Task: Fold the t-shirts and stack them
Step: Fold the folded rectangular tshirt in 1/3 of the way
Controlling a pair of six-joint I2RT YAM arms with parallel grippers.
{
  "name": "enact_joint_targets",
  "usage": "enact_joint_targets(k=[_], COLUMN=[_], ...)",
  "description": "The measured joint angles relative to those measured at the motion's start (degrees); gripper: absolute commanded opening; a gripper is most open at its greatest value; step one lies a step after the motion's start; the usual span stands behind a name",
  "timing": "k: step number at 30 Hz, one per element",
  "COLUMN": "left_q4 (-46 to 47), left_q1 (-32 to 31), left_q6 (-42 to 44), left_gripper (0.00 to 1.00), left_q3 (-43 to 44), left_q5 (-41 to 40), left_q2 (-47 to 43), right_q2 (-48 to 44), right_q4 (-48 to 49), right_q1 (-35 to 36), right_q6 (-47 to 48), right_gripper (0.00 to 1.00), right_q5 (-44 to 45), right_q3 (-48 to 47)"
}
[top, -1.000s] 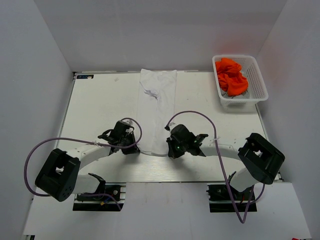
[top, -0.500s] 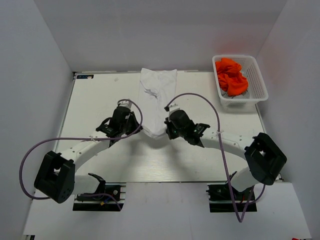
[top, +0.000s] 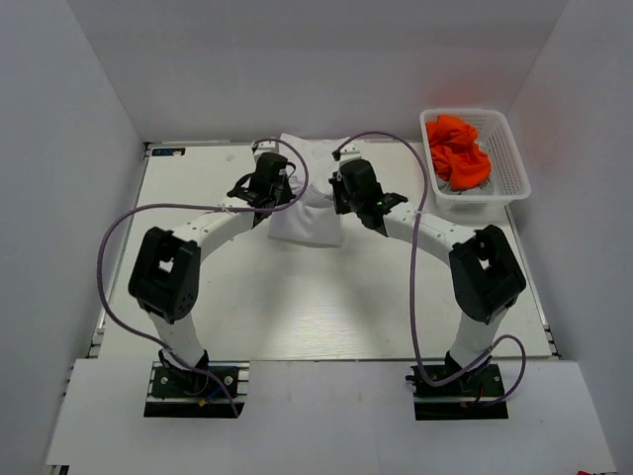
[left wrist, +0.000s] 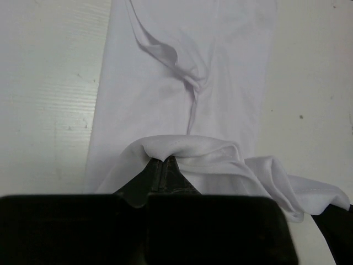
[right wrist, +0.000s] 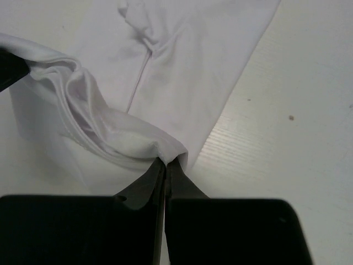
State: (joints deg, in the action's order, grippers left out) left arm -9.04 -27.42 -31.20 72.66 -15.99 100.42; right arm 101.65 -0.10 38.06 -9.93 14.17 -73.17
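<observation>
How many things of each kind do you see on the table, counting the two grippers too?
white shirt: 1
basket: 1
heap of orange cloth in the basket: 1 (the shirts in it cannot be counted)
grippers: 2, the left gripper and the right gripper
Total: 5

Seen from above, the tips of the left pincer (left wrist: 164, 163) and the right pincer (right wrist: 165, 164) are hidden under the arms, which also cover part of the white t-shirt (top: 312, 228). In both wrist views that shirt runs off the top edge. The orange t-shirts (top: 455, 148) lie bunched in the basket (top: 506, 158); how many cannot be told.
</observation>
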Motion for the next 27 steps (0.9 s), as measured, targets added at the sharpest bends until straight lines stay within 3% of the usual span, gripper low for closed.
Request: enact_joint_targets(k=[19,20,21,22,23,24,25,27], left_q4=[-0.8,-0.7,-0.7,-0.6,-0.3,-0.2,-0.1,-0.5], left_q1=[3.3,3.3,3.4,3.5,3.6,3.8,3.9,4.3], left_q6=[2.1,2.0,2.1,2.1,2.1,1.8,1.7,1.4], left_gripper=[0.03,0.14,0.32,0.71,0.83,0.86,0.96,1.0], left_q3=[15.5,15.5,15.5,15.5,15.5,15.5,15.6,16.7], left_q5=[-0.7,-0.5,-0.5,-0.1,0.2,0.4,0.3,0.2], left_q2=[19.1,19.5,19.8,20.1,20.3,20.4,20.5,20.6], right_q2=[18.4,19.3,20.0,20.6,21.1,21.5,21.8,22.2], right_q4=[-3.2,-3.1,-3.2,-3.2,-3.2,-3.2,-3.1,-3.3], right_q1=[-8.1,-8.5,-8.7,-9.1,-9.4,-9.7,-10.0,-10.6], right_q6=[1.3,1.3,1.0,0.8,0.3,-0.2,0.2,0.1], right_gripper=[0.0,0.08,0.26,0.49,0.9,0.9,0.9,0.9], right_q5=[-10.0,-10.3,-10.4,-10.4,-10.5,-10.6,-10.7,-10.9], right_q3=[-16.6,-17.4,-17.9,-18.4,-18.6,-18.8,-18.9,-19.1])
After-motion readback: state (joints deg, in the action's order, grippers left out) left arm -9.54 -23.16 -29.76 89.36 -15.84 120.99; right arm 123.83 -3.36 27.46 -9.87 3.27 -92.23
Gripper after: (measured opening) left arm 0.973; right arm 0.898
